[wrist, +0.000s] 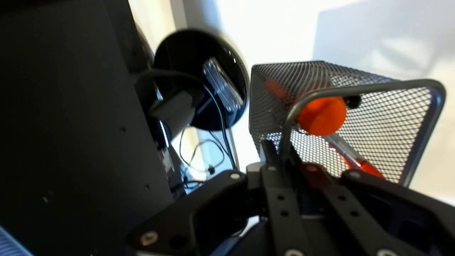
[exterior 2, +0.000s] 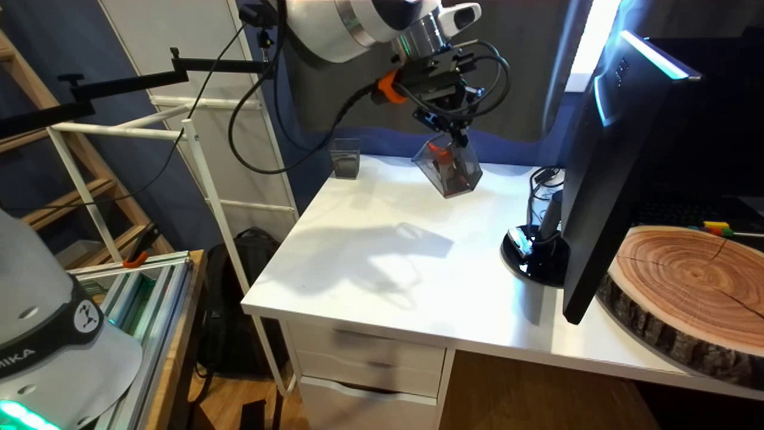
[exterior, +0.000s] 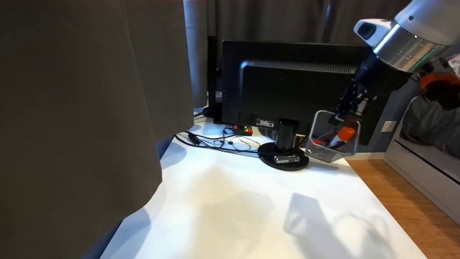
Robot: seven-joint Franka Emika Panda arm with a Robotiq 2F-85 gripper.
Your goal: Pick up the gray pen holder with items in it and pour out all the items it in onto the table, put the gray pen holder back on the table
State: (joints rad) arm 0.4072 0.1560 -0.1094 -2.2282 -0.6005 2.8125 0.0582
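Clearly aloft, the gray pen holder is held over the white table at a tilt, its bottom raised off the surface. Within its mesh walls, a white tube with an orange cap is lodged with the cap toward the mouth, and near it a slim clear-and-red pen is seen in the wrist view. A further red piece is glimpsed through the mesh, though its kind cannot be told. One side of the holder's rim is clamped by the gripper, the fingers being pressed together on it. Above, the gripper is carried by the white arm, and a shadow is thrown across the tabletop.

Farther out, the black monitor is set apart from the holder; on its round base a silvery object is rested, with thin cables strewn nearby. In an exterior view, a thick wooden slab is placed on the monitor's far side from the holder, and a second dark container is seen at the table's corner. Much of the left of an exterior view is covered by gray cloth.
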